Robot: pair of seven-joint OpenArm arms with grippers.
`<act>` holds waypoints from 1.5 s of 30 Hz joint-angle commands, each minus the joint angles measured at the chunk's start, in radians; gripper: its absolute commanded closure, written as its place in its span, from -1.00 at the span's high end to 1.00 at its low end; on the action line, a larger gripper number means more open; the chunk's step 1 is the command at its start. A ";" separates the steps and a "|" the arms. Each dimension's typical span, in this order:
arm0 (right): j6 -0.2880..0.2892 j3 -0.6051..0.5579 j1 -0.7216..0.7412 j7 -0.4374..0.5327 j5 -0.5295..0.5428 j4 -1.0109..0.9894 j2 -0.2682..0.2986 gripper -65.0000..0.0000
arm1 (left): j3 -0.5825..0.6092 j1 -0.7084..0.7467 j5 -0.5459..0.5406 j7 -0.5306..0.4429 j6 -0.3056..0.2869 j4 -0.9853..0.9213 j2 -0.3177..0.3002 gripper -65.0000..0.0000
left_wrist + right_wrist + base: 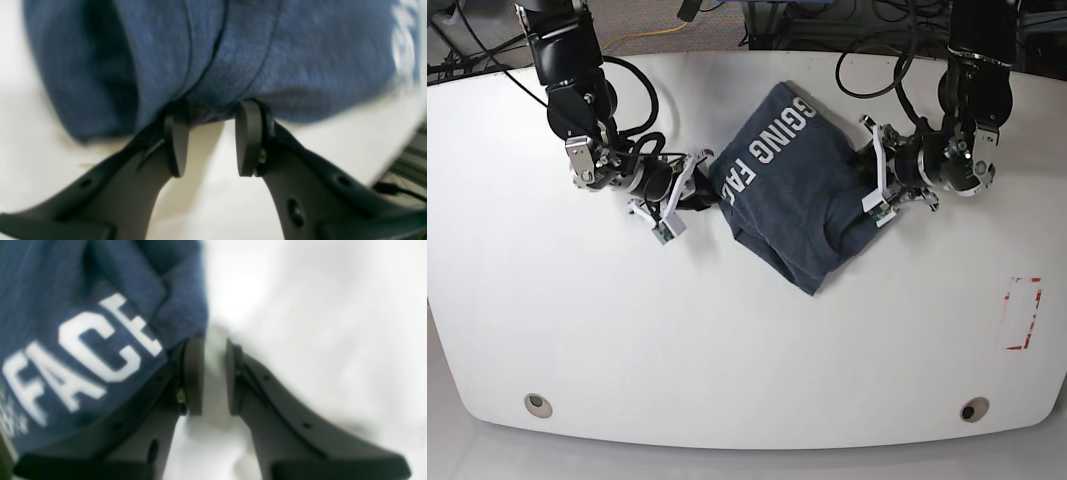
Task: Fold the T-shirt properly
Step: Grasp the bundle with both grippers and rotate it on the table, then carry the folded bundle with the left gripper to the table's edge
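Note:
The T-shirt (792, 185) lies crumpled and partly folded mid-table, slate-blue with white lettering facing up. My left gripper (210, 111) sits at its right-hand edge in the base view (870, 182). Its jaws stand apart, and a seamed fold of the T-shirt (233, 60) bulges right at the fingertips, with white table showing lower in the gap. My right gripper (212, 344) is at the shirt's left corner (695, 190), jaws narrowly parted with only table between them. The T-shirt (80, 326), showing the letters "FACE", lies against the outside of one finger.
The white table (727, 340) has a red-taped rectangle (1019, 313) near its right edge. Two round holes (539, 405) (973, 410) sit near its front edge. Cables run along the back edge behind both arms.

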 commanded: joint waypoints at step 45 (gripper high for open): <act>0.003 -0.033 -0.140 -0.073 0.014 0.317 -0.009 -0.64 | -0.146 0.006 -0.001 -0.085 0.282 -0.136 0.170 0.39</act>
